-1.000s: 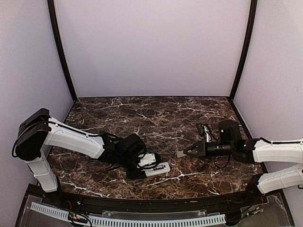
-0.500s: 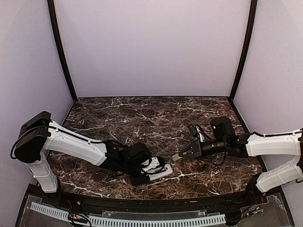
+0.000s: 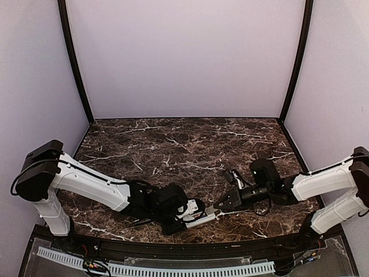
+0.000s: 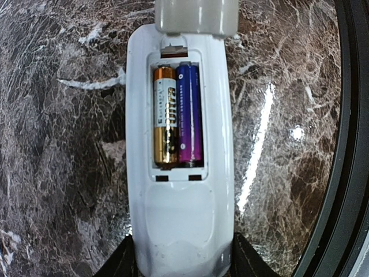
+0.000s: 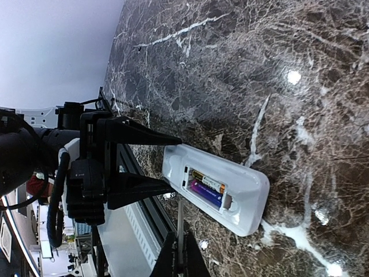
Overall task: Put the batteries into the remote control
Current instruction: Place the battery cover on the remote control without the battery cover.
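Note:
The white remote control (image 4: 180, 225) lies back-up on the marble, its bay open. Two batteries sit side by side in the bay, one gold and black (image 4: 164, 115), one purple (image 4: 189, 115). My left gripper (image 4: 184, 262) is shut on the remote's near end, a dark finger pressed on each side. My right gripper (image 5: 180, 262) is shut on a thin grey cover piece (image 5: 180, 231), seen edge-on and held just off the remote's (image 5: 216, 187) far end. In the left wrist view the cover piece (image 4: 196, 14) hangs over the remote's far end. From above, both grippers meet at the remote (image 3: 199, 218).
The table's dark raised front rim (image 4: 340, 173) runs close beside the remote. A white slotted cable duct (image 3: 155, 268) lies beyond that rim. Purple walls close in the back and sides of the marble top (image 3: 184, 144).
My right gripper has carried the cover piece left and toward the front edge, up to the remote. The left arm has shifted the remote slightly nearer the front rim.

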Motion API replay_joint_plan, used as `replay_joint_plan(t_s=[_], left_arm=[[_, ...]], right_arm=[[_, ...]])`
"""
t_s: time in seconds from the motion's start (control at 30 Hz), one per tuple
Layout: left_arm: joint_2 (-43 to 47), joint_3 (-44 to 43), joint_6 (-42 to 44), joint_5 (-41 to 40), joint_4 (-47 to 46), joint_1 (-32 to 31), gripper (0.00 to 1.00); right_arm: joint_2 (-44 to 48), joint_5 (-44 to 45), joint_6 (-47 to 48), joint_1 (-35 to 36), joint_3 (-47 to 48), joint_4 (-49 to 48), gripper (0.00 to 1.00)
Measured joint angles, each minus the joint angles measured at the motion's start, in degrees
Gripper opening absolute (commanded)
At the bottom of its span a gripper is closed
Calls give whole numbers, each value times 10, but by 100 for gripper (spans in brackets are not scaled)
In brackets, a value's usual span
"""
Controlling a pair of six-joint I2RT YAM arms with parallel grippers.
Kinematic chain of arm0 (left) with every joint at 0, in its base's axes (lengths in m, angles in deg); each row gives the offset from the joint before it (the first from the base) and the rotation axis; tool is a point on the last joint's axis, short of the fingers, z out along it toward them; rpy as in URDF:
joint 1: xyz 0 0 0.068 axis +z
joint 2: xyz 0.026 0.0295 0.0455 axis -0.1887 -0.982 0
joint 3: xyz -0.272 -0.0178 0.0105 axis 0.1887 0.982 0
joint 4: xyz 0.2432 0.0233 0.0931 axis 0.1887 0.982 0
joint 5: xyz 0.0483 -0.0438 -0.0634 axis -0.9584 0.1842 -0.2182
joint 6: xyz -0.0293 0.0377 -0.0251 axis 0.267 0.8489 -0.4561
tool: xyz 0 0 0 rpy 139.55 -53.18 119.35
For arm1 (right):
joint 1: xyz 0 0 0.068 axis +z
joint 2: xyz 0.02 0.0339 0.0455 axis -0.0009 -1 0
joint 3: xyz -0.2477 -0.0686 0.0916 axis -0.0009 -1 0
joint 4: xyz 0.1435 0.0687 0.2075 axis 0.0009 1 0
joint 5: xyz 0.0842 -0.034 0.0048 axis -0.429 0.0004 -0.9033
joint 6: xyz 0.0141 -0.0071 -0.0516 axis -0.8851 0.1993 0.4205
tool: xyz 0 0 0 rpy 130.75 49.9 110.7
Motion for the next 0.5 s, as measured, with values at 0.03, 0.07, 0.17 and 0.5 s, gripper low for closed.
replay_joint_plan(t_s=[0.03,0.07,0.17,0.5], left_arm=[[1,2,0,0,-2,0,37],[1,3,-1,0,-5,0,37],[2,5,-2,-1,-8,0,37],[2,5,-3,-1,-8,0,37]], right_arm=[[-7,2,-7,7,-2,-14,0],[-16,2,-13,12,-3,-29,0],[-51,3,-27,20,-3,-71,0],[-151,-2,-60,34,-1,-176,0]])
